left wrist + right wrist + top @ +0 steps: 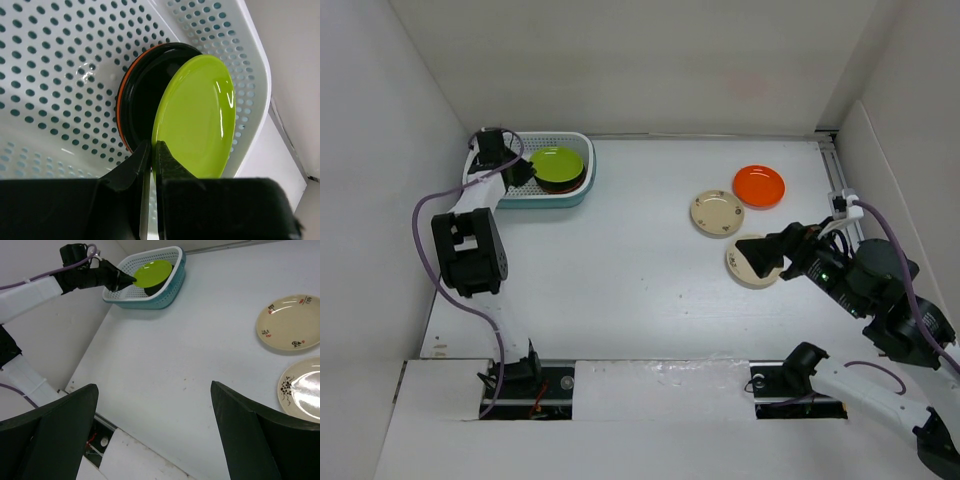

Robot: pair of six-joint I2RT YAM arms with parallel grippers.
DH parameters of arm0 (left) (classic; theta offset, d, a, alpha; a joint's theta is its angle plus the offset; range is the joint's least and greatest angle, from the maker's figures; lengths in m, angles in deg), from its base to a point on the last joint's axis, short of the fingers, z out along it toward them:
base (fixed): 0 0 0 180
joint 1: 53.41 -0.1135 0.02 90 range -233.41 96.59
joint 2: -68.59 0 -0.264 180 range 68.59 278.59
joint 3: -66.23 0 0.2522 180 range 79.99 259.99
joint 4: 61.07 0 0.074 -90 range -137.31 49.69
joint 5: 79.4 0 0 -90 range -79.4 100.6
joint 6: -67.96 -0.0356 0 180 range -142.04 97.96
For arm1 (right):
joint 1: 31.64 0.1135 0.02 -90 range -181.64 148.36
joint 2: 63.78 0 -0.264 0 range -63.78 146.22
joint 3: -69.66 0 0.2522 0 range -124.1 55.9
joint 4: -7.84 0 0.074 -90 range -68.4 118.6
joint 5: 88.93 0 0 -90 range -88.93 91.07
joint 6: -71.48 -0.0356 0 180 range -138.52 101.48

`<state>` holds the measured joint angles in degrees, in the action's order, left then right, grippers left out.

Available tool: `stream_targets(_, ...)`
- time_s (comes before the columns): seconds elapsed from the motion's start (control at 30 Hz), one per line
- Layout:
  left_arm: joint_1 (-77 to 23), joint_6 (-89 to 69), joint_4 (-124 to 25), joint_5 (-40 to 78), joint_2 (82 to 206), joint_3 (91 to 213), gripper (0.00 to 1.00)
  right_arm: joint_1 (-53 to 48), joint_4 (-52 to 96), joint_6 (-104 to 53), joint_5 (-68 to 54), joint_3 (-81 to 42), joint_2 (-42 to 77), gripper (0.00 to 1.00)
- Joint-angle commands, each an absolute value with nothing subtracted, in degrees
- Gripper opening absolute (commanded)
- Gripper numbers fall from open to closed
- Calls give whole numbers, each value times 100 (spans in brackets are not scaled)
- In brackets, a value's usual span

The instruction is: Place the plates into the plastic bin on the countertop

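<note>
I've got left fingers pinching the lime green plate by its rim, tilted over a black plate in the plastic bin. Right fingers spread wide (over a beige plate).

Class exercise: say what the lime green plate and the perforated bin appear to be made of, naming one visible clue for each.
The lime green plate: probably melamine or glazed ceramic, with a glossy finish; sharp white light streaks run across its smooth face. The plastic bin: moulded plastic, semi-gloss; it has uniform round holes, rounded corners and a soft sheen.
</note>
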<state>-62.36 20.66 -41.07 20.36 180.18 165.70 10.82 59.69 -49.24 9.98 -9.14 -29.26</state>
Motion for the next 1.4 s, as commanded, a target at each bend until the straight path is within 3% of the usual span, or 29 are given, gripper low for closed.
stream_targets(0.0, -6237, 1962, -4247, 2079, 18065, 17095, 0, 1125, 5579, -4867, 916, -923, -2950, 100)
stream_targets(0.1, -6237, 1962, -4247, 2140, 18180, 17157, 2, 1125, 5632, -4867, 916, -923, -2950, 100)
stream_targets(0.2, -6237, 2024, -4300, 2141, 18285, 17210, 45, 1125, 5632, -4867, 916, -923, -2950, 100)
stream_targets(0.27, -6237, 2085, -4238, 2141, 18285, 17262, 62, 1125, 5632, -4867, 916, -923, -2950, 100)
stream_targets(0.4, -6237, 2085, -4177, 2141, 18014, 17316, 68, 1125, 5685, -4867, 916, -976, -2950, 100)
stream_targets(0.5, -5958, 1840, -4238, 1931, 17338, 17254, 80, 1125, 5685, -4867, 916, -976, -2950, 100)
stream_targets(0.57, -5685, 1611, -4369, 1816, 16960, 17114, 99, 1125, 5685, -4867, 916, -976, -2950, 100)
stream_targets(0.8, -3796, 1619, -5195, 2194, 16246, 15937, 100, 1125, 6071, -5287, 2013, -1143, -2950, 100)
stream_targets(0.97, -2470, 1837, -5679, 2518, 17483, 15865, 100, 1125, 6124, -5341, 2042, -1196, -3003, 100)
stream_targets(1.17, -1843, 2005, -5689, 2413, 18836, 16419, 100, 1125, 6054, -5447, 1690, -1091, -3135, 100)
stream_targets(1.37, -1720, 2129, -5838, 2413, 19295, 16551, 97, 1125, 6124, -5447, 1645, -1143, -3257, 100)
